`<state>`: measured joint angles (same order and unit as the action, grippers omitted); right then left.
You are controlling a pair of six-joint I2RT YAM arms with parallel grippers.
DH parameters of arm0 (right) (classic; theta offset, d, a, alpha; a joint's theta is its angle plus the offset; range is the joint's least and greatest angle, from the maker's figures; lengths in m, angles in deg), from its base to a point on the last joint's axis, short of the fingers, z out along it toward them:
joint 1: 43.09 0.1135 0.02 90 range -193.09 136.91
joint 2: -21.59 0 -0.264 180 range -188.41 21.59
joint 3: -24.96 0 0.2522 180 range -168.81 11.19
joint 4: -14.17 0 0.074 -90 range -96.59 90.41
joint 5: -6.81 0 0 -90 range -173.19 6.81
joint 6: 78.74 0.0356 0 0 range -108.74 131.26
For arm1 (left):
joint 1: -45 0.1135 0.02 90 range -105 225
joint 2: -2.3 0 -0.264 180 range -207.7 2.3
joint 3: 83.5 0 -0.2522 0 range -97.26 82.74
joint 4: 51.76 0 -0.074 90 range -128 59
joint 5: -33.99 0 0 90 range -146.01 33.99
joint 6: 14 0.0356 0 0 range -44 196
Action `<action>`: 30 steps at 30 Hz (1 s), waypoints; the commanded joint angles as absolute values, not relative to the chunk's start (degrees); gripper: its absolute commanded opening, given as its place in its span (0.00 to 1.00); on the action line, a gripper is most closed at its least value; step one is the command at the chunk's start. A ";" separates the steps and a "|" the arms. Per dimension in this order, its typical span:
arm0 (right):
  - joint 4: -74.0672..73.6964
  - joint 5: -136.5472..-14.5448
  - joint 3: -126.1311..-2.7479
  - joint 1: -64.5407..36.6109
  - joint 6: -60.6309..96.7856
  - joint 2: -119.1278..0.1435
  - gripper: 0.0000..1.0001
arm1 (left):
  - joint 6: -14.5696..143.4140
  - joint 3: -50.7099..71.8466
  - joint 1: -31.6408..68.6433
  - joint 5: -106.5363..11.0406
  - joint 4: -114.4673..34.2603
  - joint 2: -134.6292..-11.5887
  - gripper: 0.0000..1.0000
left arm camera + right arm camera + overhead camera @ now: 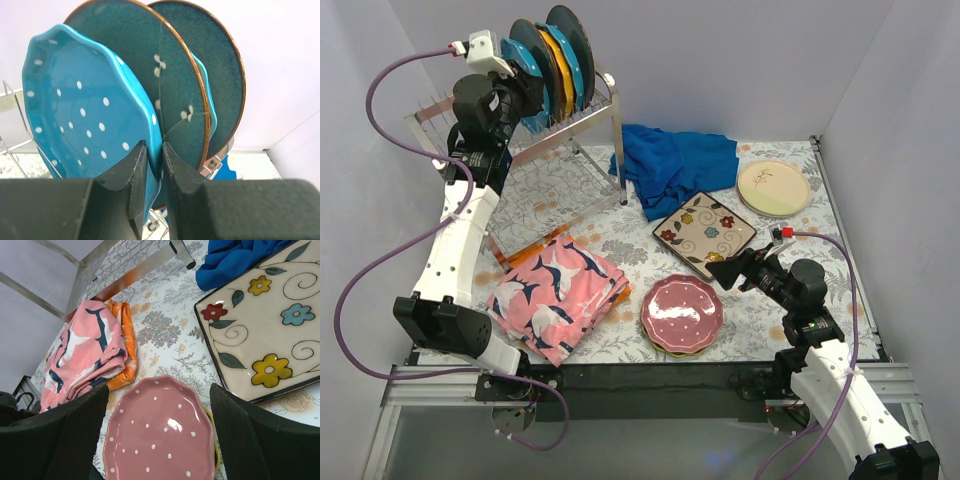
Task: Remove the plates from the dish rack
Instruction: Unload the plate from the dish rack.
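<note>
The dish rack (588, 118) stands at the back left with several upright plates in it: a teal dotted plate (527, 55) at the front, then a dark teal plate (576, 45), an orange plate, another teal plate and another dark teal plate. My left gripper (154, 150) is shut on the rim of the teal dotted plate (85, 100), one finger on each face. Behind it stand two dark teal plates (145, 55). My right gripper (159, 387) hangs open above a pink dotted plate (160, 440) that lies on a yellow-green plate (216, 450).
A square floral plate (707, 232) and a round cream plate (773, 187) lie flat on the right of the table. A crumpled blue cloth (670, 165) sits beside the rack's leg. A folded pink patterned cloth (558, 290) lies at front left.
</note>
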<state>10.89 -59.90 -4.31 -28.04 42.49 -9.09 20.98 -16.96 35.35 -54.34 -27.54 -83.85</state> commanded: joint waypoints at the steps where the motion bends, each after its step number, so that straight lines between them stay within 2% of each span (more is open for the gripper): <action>1: 13.15 -60.07 -4.27 -27.89 41.58 -8.47 0.86 | 17.21 -23.87 32.96 -44.32 -26.23 -82.07 0.00; 8: 13.15 -60.16 -4.19 -27.89 41.50 -8.21 0.86 | 13.78 -30.63 34.72 -41.42 -20.61 -85.59 0.00; 9: 13.15 -60.07 -4.19 -27.89 41.50 -8.21 0.86 | 13.43 -33.16 34.98 -41.33 -18.07 -86.20 0.04; 10: 13.15 -60.07 -4.19 -27.89 41.50 -8.21 0.86 | 13.34 -33.97 35.33 -41.33 -17.09 -87.25 0.23; 13: 13.15 -59.90 -4.19 -27.97 41.50 -8.12 0.86 | 13.42 -34.42 35.77 -41.95 -16.03 -87.27 0.41; 17: 13.15 -59.98 -4.10 -27.89 41.41 -8.12 0.86 | 13.60 -33.37 36.56 -43.09 -16.29 -86.21 0.51; 22: 13.15 -60.07 -4.19 -27.97 41.41 -8.12 0.86 | 11.93 -34.15 38.58 -40.46 -16.99 -87.09 0.51; 30: 13.15 -60.07 -4.10 -27.89 41.23 -7.85 0.86 | 9.12 -33.81 41.13 -38.52 -17.78 -88.76 0.46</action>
